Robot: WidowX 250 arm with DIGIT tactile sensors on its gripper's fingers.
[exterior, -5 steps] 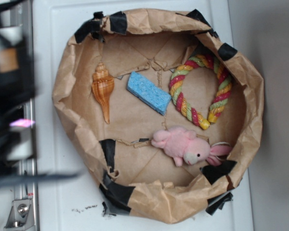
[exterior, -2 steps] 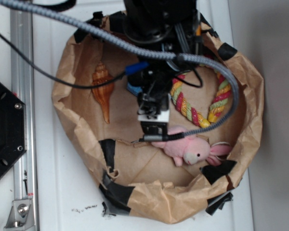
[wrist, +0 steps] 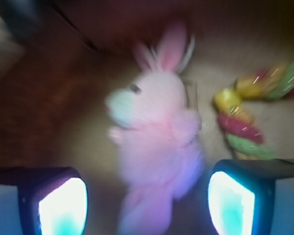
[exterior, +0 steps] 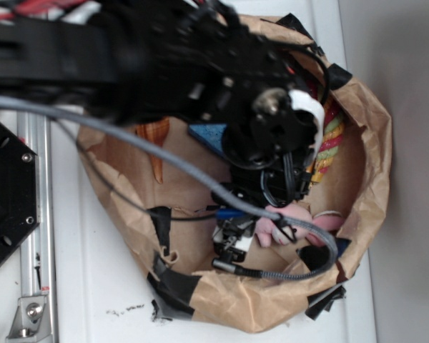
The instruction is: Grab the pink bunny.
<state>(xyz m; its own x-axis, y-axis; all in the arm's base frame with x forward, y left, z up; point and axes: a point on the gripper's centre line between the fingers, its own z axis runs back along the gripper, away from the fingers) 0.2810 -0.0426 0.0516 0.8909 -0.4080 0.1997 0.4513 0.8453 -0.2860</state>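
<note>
inside the paper basket lie pink bunny and rope ring; pincer spread wide

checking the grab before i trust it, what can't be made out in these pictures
- Exterior: the arm covers parts of the pink bunny, the blue sponge, the shell and the rope ring.
- Exterior: the gripper is dark and tangled in cable; its opening is unreadable there.
- Wrist: motion blur; whether the fingers touch the bunny is unclear.
- Wrist: the frame's bottom edge cuts off the bunny's legs.

Robot lab bench, white tabletop, metal rail (bolted), taped paper bin of toys
</note>
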